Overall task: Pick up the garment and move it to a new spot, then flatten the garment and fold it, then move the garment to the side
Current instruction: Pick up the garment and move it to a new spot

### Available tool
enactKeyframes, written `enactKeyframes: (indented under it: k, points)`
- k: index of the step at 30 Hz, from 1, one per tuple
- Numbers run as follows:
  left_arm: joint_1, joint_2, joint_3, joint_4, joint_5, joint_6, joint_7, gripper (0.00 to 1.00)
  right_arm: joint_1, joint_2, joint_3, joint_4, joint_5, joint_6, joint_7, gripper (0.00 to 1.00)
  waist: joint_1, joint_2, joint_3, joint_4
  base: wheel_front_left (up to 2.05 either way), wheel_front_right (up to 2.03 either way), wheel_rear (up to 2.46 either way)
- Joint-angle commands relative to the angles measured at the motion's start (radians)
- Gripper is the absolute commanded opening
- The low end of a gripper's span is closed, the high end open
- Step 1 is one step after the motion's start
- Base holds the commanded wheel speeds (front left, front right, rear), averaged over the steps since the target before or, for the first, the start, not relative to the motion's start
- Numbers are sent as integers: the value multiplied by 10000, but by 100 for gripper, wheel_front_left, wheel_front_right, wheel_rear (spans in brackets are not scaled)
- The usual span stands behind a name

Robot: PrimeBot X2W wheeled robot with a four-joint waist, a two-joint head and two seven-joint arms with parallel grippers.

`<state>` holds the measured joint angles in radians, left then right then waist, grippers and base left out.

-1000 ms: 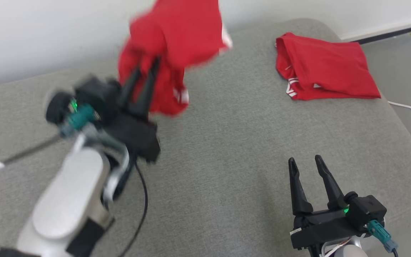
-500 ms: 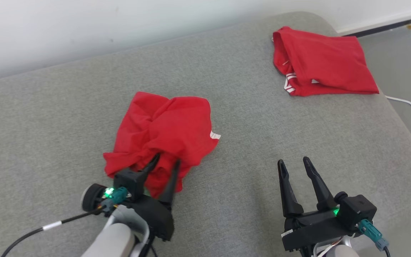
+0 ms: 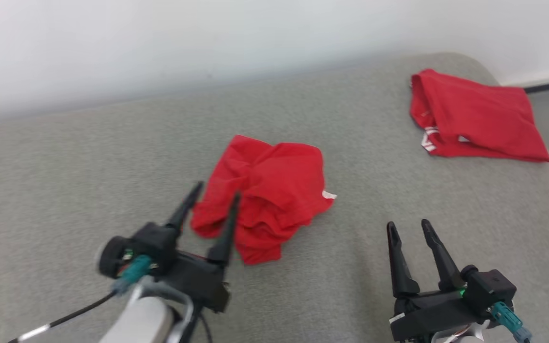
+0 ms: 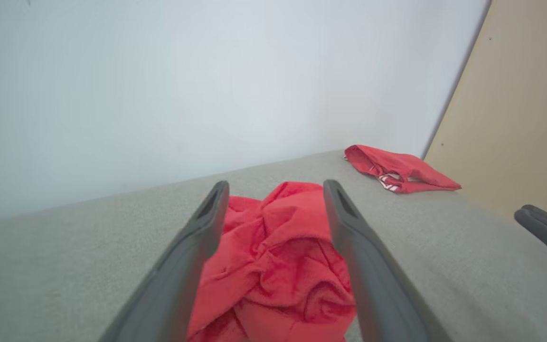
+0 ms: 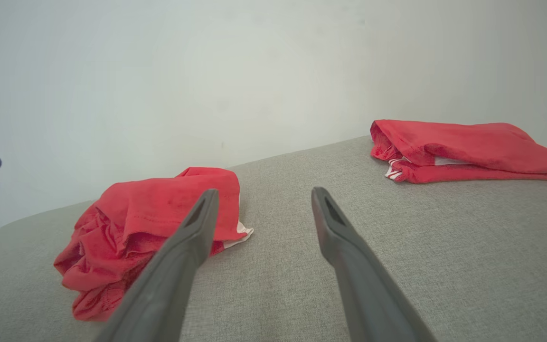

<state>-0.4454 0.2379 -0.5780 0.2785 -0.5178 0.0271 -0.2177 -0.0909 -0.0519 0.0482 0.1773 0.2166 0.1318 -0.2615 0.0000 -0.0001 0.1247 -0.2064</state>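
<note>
Since 1 s ago the crumpled red garment (image 3: 274, 190) has dropped out of the air. It is now lying mid-cushion, and the left tool (image 3: 218, 190), pinched on the cloth back then, is now standing w/ jaws spread wide, gripping nothing. The head cam has shifted too. White wall (image 3: 208, 33) is running along the far side, and a beige panel (image 4: 515, 118) is standing to its right in the left wrist view. Grey cushion (image 3: 88, 166) is carrying everything, its far right corner rounding off. Folded red garment (image 3: 479, 121), white stripes showing at its near-left edge, is lying flat at that far right corner, well apart from the crumpled one. The crumpled one is sitting as a bunched heap near the cushion's middle, a small white tag (image 3: 329, 195) poking out at its right edge. Left tool fingers are pointing at the heap's near-left edge, tips overlapping it in the head view, but I can't tell if they're touching. In the left wrist view the heap is showing btwn the two fingers. Right tool (image 3: 407, 223) is sitting at lower right, jaws equally wide and empty, fingers pointing up the frame, near the heap but apart from it. Black cable (image 3: 65, 319) w/ a white band is trailing from the left wrist toward the lower left.
</note>
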Motion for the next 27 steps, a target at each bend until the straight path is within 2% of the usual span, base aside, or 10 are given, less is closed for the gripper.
enactKeyframes:
  k: [1, 6, 7, 11, 15, 20, 27]
  points:
    - [371, 311, 288, -263, 108, 192, -143, 100, 155, 34, -94, -49, -132, -27, -46, 100, 0, 1, -536, 703, 0, 0, 0]
    - [1062, 960, 1184, -844, -2, 623, -390, 100, 293, 33, -294, -103, -218, -27, -46, 100, 0, 1, -828, 1160, 0, 0, 0]
    - [1062, 960, 1184, -844, -2, 623, -390, 100, 293, 33, -294, -103, -218, -27, -46, 100, 0, 1, -828, 1160, 0, 0, 0]
    - [1811, 1538, 1796, -1264, 195, 817, -462, 100, 400, 35, -371, -123, -266, -27, -46, 100, 0, 1, -1032, 1399, 0, 0, 0]
    - [2671, 1774, 2647, -1781, 206, 1125, -472, 100, 545, 32, -468, -139, -267, -27, -45, 100, 0, 1, -1197, 1542, 0, 0, 0]
    - [3769, 1631, 3772, -2655, 601, 1251, -473, 100, 660, 32, -567, -214, -282, -27, -45, 100, 0, 1, -1297, 1649, 0, 0, 0]
    - [4883, 838, 4944, -3047, 1318, 777, -476, 100, 766, 32, -624, -245, -224, -27, -46, 100, 0, 1, -1363, 1731, 0, 0, 0]
